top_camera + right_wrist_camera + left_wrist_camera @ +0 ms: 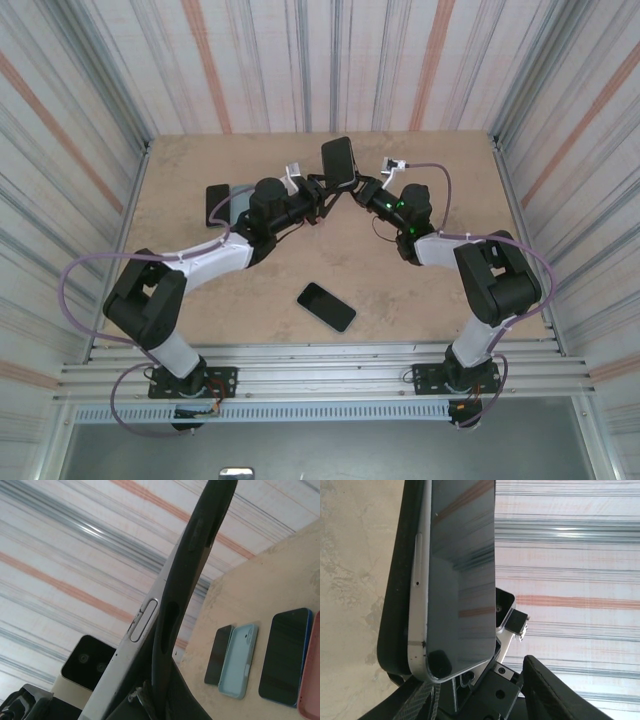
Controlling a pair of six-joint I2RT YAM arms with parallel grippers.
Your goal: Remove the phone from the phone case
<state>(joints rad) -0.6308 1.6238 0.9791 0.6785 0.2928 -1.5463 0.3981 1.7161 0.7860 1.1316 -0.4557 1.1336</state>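
The phone [462,580] has a glossy, mirror-like glass face and a smooth satin silver frame. Its black phone case [395,605] looks matt and rubbery. The table [350,580] is matt, mottled beige, stone-like in look.

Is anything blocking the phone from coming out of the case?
Nothing visible does. The phone is up above the table, one long side already lifted clear of the black case, which lies against its back.
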